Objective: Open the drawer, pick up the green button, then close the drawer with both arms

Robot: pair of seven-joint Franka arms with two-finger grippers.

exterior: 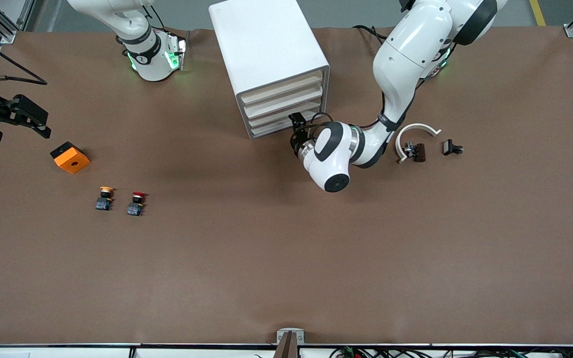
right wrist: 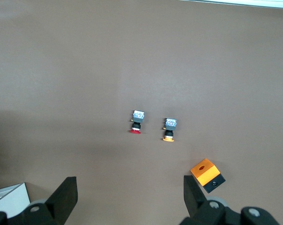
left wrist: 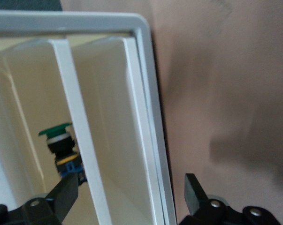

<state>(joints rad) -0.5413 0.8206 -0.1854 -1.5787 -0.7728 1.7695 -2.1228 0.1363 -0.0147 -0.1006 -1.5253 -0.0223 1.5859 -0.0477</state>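
The white cabinet (exterior: 266, 44) stands at the table's back middle. Its bottom drawer (exterior: 271, 130) looks pushed in flush with the three above. My left gripper (exterior: 295, 130) is right at that drawer's front, open and holding nothing. In the left wrist view the left gripper (left wrist: 129, 185) straddles the cabinet's frame edge (left wrist: 148, 93). The green-capped button (left wrist: 57, 131) shows inside, partly hidden by a white strip. My right gripper (exterior: 18, 127) waits over the right arm's end of the table, and in its wrist view the right gripper (right wrist: 130, 187) is open and empty.
An orange block (exterior: 70, 157) lies below the right gripper. A yellow-capped button (exterior: 105, 197) and a red-capped button (exterior: 136, 203) stand nearer the front camera. A white curved piece (exterior: 416, 130) and two small black parts (exterior: 414, 151) lie toward the left arm's end.
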